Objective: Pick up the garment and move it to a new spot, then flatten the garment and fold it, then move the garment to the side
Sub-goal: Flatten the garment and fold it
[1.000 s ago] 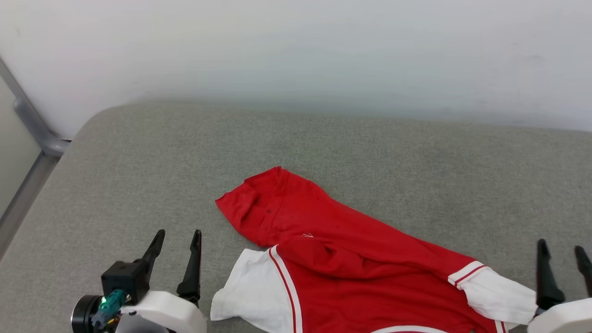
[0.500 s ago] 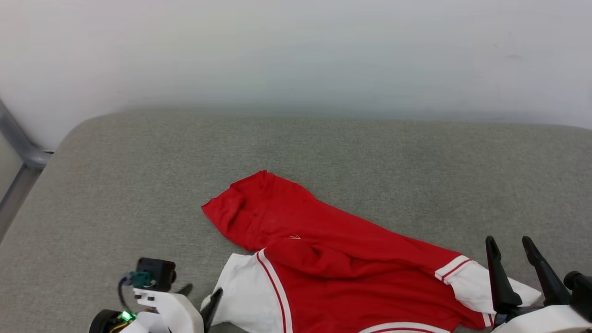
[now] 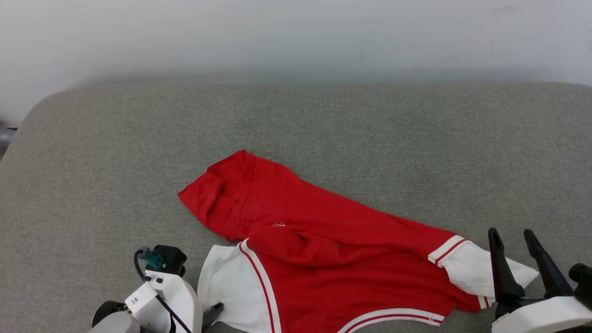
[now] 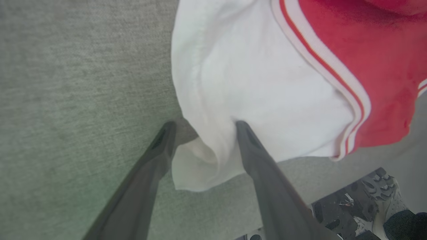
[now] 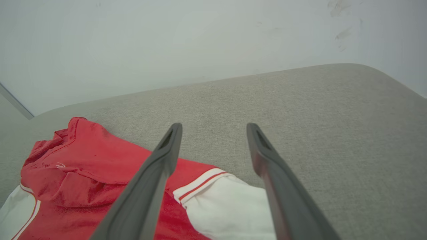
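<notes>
Lower centre of the head view: the garment (image 3: 333, 263) lies rumpled on the grey cushion (image 3: 138, 138), red body running diagonally from a bunched end at mid-frame down to the bottom edge. White cuff panels with red-and-white stripe trim sit at lower left and lower right; tiny white logo near the middle.

Left gripper (image 4: 205, 124): jaws wide, nothing clamped. Left wrist view shows it straddling the edge of the lower-left white panel (image 4: 253, 83), one fingertip (image 4: 242, 126) pressed into the fabric, the other on bare cushion just beside it.

Right gripper (image 3: 511, 232): jaws wide, holding nothing, at the lower-right cuff; one finger overlaps the white fabric, but is well above it, not touching.

Pale wall (image 3: 277, 37) behind the cushion.
</notes>
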Tool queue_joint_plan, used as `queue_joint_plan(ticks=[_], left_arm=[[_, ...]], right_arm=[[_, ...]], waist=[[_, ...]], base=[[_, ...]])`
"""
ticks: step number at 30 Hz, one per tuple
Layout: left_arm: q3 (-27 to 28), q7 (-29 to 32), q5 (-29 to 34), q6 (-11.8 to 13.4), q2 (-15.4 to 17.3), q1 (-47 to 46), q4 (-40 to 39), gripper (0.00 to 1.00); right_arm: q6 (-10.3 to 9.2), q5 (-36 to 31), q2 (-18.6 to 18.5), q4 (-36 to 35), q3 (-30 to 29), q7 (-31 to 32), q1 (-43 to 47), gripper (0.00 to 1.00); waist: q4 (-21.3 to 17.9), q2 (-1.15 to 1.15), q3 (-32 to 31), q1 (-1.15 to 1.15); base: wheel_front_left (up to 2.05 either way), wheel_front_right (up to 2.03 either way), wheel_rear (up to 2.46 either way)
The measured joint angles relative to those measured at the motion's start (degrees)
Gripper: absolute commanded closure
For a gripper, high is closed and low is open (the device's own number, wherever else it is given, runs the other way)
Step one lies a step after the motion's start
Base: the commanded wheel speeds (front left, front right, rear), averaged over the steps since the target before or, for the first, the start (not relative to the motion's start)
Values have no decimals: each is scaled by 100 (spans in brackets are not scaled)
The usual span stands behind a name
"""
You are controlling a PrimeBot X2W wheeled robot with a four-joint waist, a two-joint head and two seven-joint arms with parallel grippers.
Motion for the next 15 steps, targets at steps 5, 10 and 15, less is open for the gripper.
queue_joint_plan(ticks=[5,10,15], left_arm=[[18,-445,147,1,-101,-14,202,100],[202,-1092,278,180,-168,43,149,100],[376,-1425,416,385,-23,105,-263,100]], right_arm=[[1,182,1,257,-328,285,-61,0],[1,205,0,703,-968,1073,-87,0],[0,215,-209,1104,-1355,2443,-317,0]], waist=[[-8,0,19,0],[76,0,-76,0],[174,0,-102,0]], base=[[0,0,0],[0,0,0],[0,0,0]])
